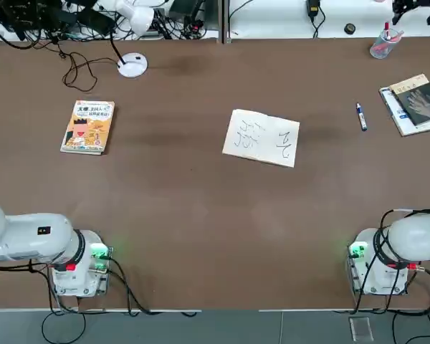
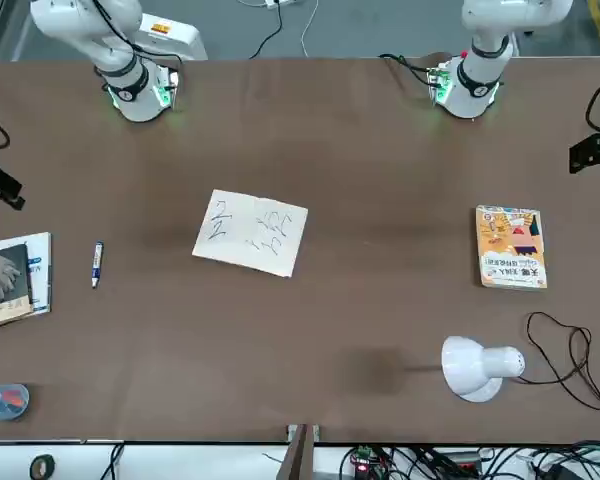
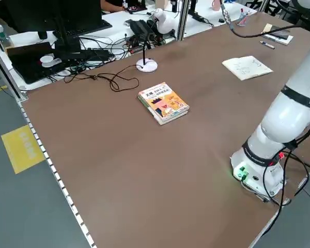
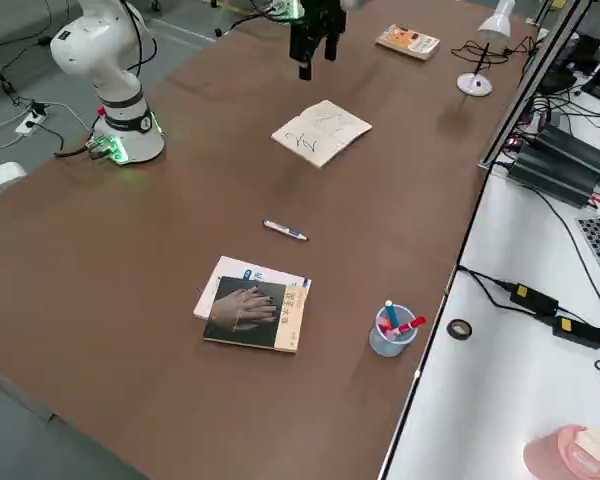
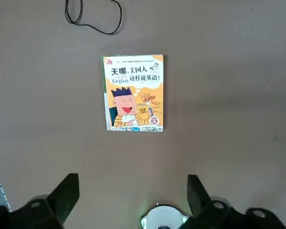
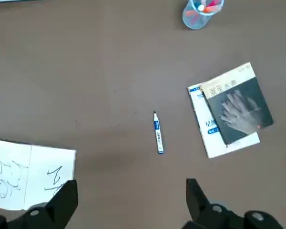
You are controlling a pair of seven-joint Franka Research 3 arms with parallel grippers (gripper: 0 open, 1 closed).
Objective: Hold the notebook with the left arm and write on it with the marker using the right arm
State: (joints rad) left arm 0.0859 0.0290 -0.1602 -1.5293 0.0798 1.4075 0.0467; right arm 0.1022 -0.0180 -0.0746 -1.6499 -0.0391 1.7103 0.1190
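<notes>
One notebook point(image 1: 261, 137), one marker point(image 1: 361, 117), three books on the table point(image 1: 201, 222).

- Notebook point(image 1: 261, 137): white pad lying flat and open near the table's middle, slightly skewed to the table edges, dark scribbles on both halves, a fold line between them.
- Marker point(image 1: 360, 117): slim white pen with a dark blue end, lying flat on the bare table, well apart from the notebook, on the right arm's side.
</notes>
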